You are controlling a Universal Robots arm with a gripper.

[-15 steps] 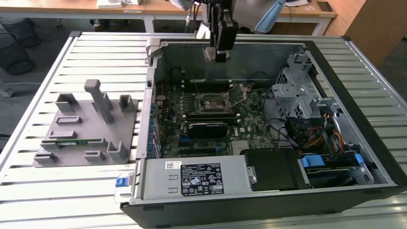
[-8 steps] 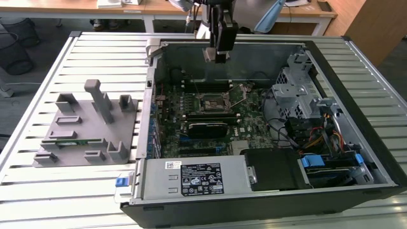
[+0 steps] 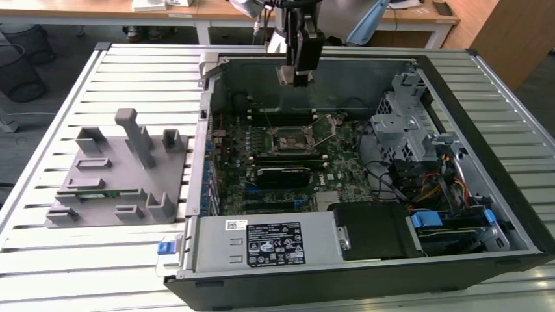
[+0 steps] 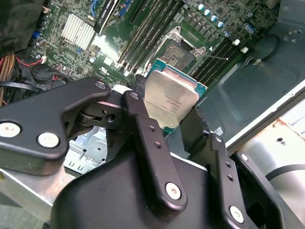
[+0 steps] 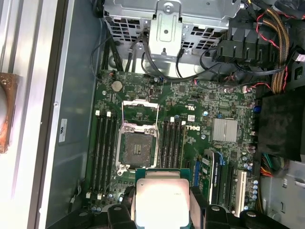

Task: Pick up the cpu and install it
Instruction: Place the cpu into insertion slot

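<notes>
Gripper (image 3: pixel 295 77) is clamped on the cpu (image 5: pixel 162 200), black fingers (image 4: pixel 143 124) on two opposite edges. The cpu has a flat silvery square lid with a green rim. It hangs inside the open PC case (image 3: pixel 364 81), above the motherboard (image 5: pixel 200 109) and roughly straight over the CPU socket (image 5: pixel 138 148). Socket is a bare dark square, its metal load frame (image 5: pixel 139 107) flipped up just beside it. Long black memory slots (image 5: pixel 106 148) flank the socket on both sides, ribbed silver heatsink (image 5: pixel 224 130) near. Perforated steel drive cage (image 5: pixel 167 19) and cable bundles (image 5: pixel 271 28) sit well apart from the socket. Space between the cpu and the socket is open.
</notes>
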